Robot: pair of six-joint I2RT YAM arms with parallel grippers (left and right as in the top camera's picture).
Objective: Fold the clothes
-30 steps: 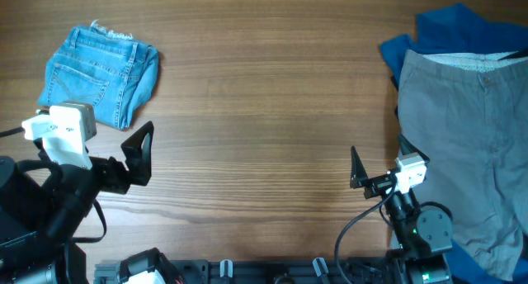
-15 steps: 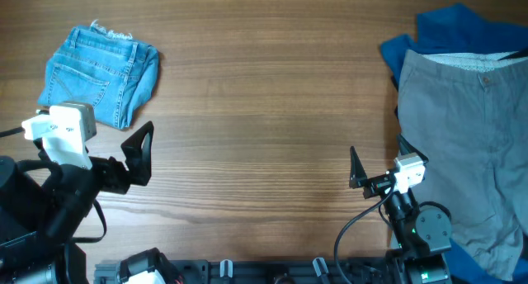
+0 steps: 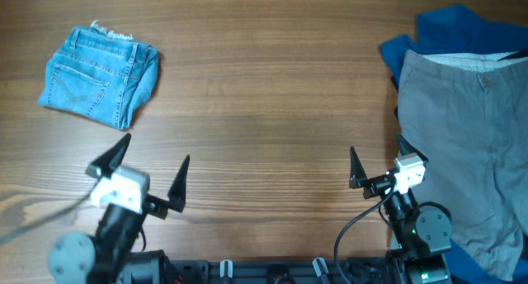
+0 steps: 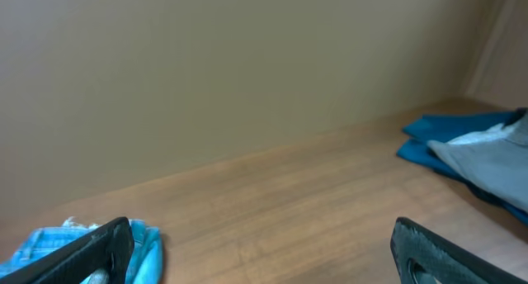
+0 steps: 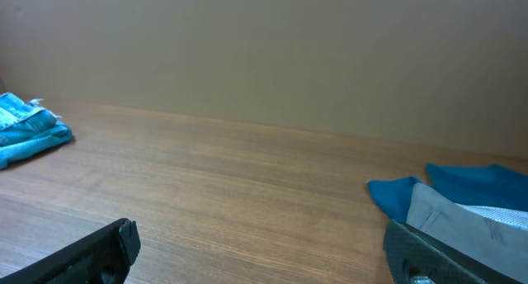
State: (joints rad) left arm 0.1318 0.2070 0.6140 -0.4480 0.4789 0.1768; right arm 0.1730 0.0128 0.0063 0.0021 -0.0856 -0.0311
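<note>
Ahead and left of the spread, empty left hand (image 3: 153,152), folded jeans (image 3: 101,76), well apart.

Light-blue jeans (image 3: 101,76), grey trousers (image 3: 466,144) (blue beneath)

In the overhead view you lose the grey trousers (image 3: 470,144) past the right edge and the lower right corner. They cover most of the dark-blue garment (image 3: 441,28), which shows only as a rim at upper and lower right. The left arm (image 3: 78,247) is smeared to a blur at lower left, its base cut by the bottom edge. From the left wrist, both fingers (image 4: 91,251) run out of the bottom edge, and one hides part of the jeans (image 4: 49,239), themselves clipped by the lower left corner. From the right wrist, the jeans are cut by the left edge and too small for you to read any stitching.
</note>
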